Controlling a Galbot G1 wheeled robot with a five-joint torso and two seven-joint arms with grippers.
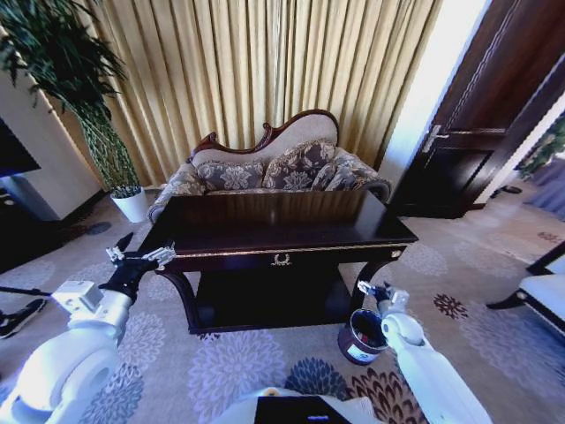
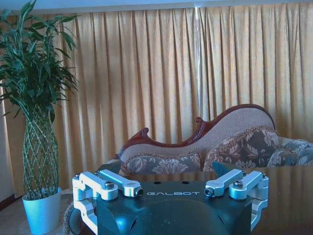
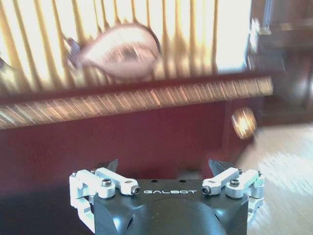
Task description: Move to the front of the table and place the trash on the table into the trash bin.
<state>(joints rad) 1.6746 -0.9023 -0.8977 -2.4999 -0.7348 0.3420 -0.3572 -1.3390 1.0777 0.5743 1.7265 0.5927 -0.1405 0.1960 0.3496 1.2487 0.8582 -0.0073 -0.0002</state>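
I've got the counter (image 1: 291, 231) dead ahead at 12 o'clock, dark glossy top w/ gold trim. Can't make out any trash on it from here. Trash bin (image 1: 360, 336) sits on the carpet at approx 5 o'clock off the counter's front right leg, just beside my right tool (image 1: 374, 291), which is spread wide, nothing held. Left tool (image 1: 139, 257) hangs at the counter's front left corner, approx 9 o'clock, also wide open, empty. Sofa (image 1: 274, 170) behind counter, potted plant (image 1: 131, 201) at 10 o'clock.
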